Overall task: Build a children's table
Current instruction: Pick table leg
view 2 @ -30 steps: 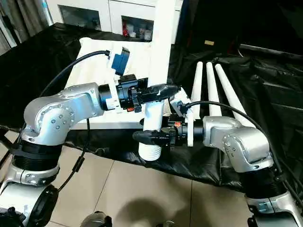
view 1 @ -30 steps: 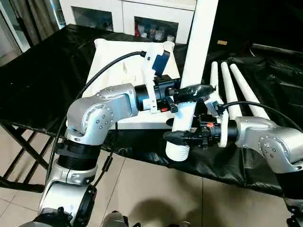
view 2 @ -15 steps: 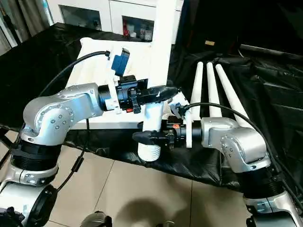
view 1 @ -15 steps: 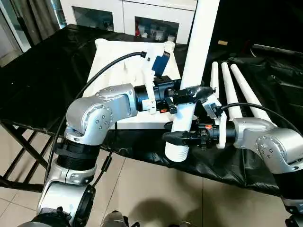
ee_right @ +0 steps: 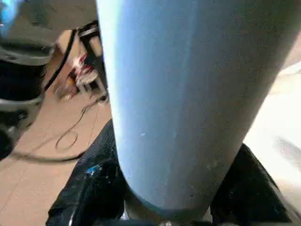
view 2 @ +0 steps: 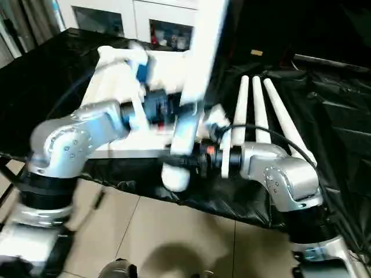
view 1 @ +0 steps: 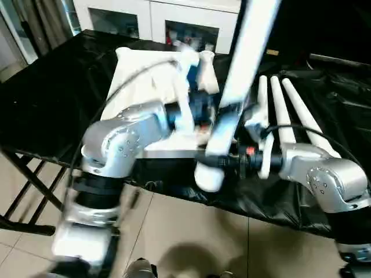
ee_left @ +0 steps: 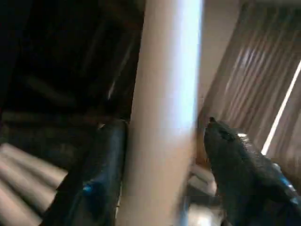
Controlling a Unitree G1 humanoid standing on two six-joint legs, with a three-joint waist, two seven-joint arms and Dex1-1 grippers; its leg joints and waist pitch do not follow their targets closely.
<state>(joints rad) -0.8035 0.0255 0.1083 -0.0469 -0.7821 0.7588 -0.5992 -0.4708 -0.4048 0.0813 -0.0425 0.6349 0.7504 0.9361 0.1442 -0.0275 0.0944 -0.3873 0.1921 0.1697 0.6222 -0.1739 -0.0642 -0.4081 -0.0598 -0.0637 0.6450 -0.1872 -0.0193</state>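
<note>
A long white leg stands almost upright in front of the table and leans to the right at its top. Its threaded end hangs over the floor. My right gripper is shut on the leg just above that end, with both black fingers pressed against the tube. Higher up, my left gripper straddles the same leg. One finger lies against it and the other stands a small gap off. The white tabletop lies behind my left arm.
Three more white legs lie side by side on the black cloth to the right. A white glass-door cabinet stands behind the table. Tiled floor and a folding stand lie below the table's front edge.
The leg has tilted, its top swinging right and its threaded end left. My left arm is moving, and one of its fingers now stands off the leg. My right gripper has shifted slightly left.
</note>
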